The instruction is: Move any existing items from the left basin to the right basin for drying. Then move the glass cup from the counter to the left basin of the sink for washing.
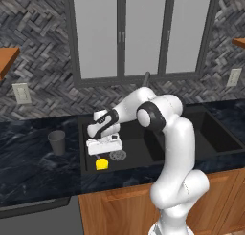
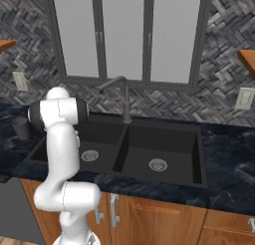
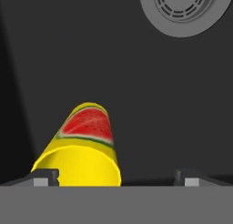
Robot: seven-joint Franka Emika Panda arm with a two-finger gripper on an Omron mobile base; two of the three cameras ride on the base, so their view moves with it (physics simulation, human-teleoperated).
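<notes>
Gripper [image 3: 113,177] jaws wide apart, empty, just above yellow chunk [image 3: 84,148] on left basin [image 3: 150,95] floor; drain [image 3: 189,11] near.

A rendered home kitchen is showing here. A matte black double sink [image 2: 124,154] with a slim dark faucet [image 2: 122,97] is sitting in a glossy black marbled surface [image 2: 229,159] over wooden cabinets [image 2: 149,219]. Grey herringbone tile [image 2: 224,74] is lining the wall around a tall window [image 2: 124,35], and wall outlets [image 2: 244,98] are flanking it.
</notes>
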